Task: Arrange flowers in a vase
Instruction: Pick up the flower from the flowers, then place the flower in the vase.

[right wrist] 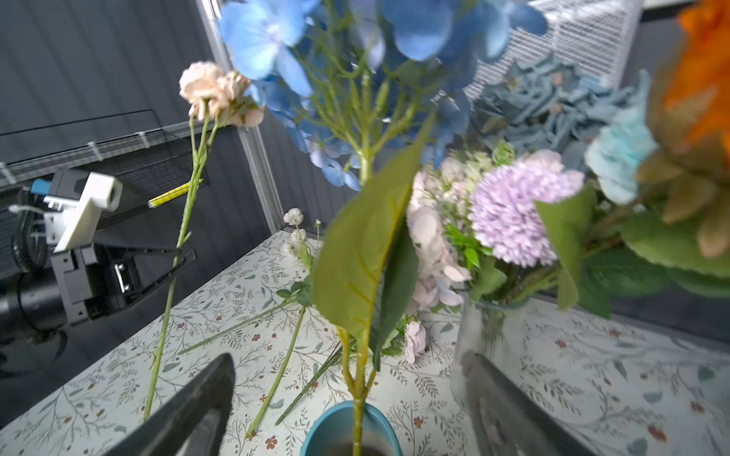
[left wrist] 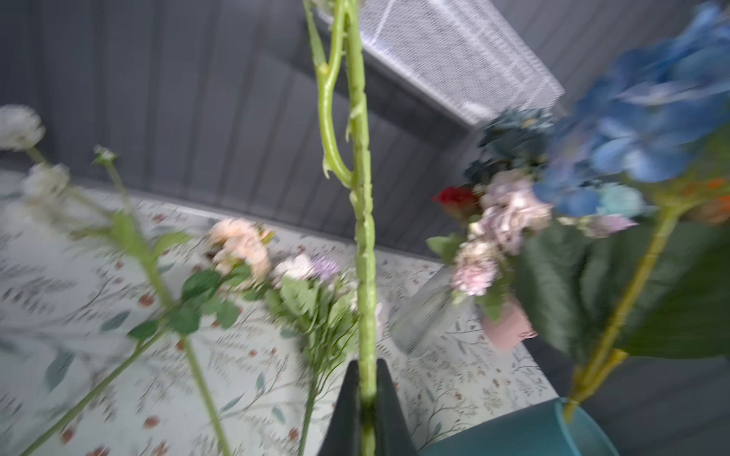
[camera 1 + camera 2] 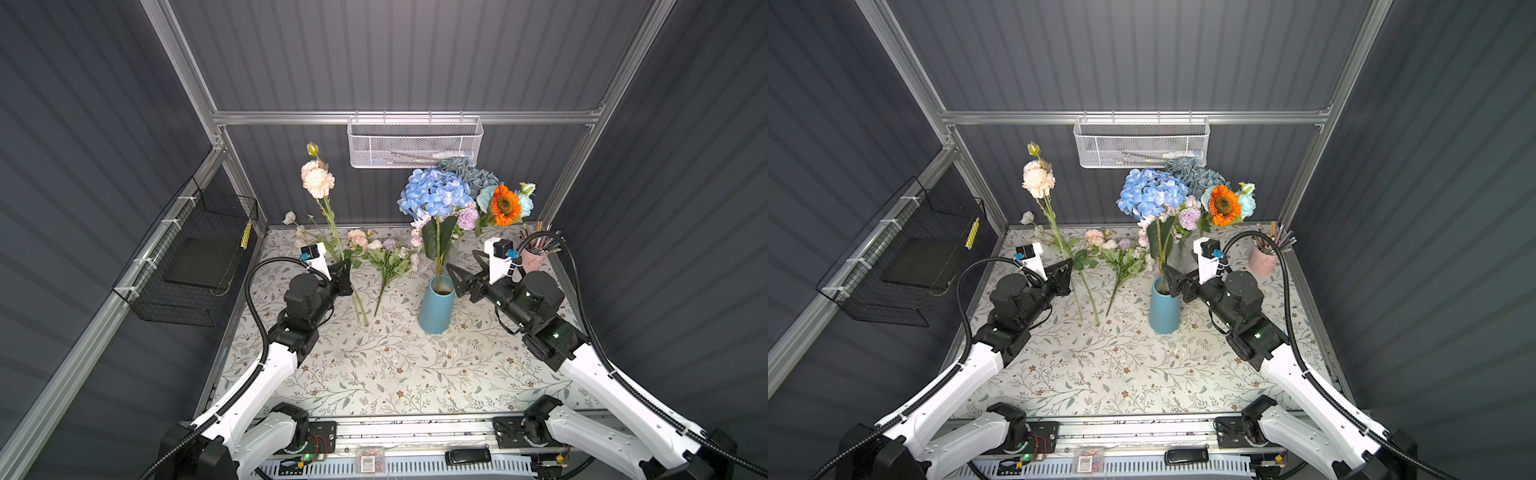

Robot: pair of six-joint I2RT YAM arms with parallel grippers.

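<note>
Left gripper (image 3: 345, 266): clamped on the green stem of the cream-peach flower (image 3: 318, 179), which it holds upright, left of the blue vase (image 3: 434, 311).
Right gripper (image 3: 461, 266): jaws apart, astride the blue hydrangea (image 3: 434, 193) stem at the vase mouth.
Hydrangea: standing in the vase.
Loose flowers (image 3: 386, 257): lying on the bench (image 3: 415, 374).
Step, as we judge it: bring the peach stem to the vase.
Recommendation: lift its foot above the rim, then lower it beside the hydrangea stem — right gripper clear first.

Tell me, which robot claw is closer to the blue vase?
Right. The right claw is open just beside the blue vase, near its rim. The left claw is farther off, past the loose flowers, shut on the peach flower by its stem.
</note>
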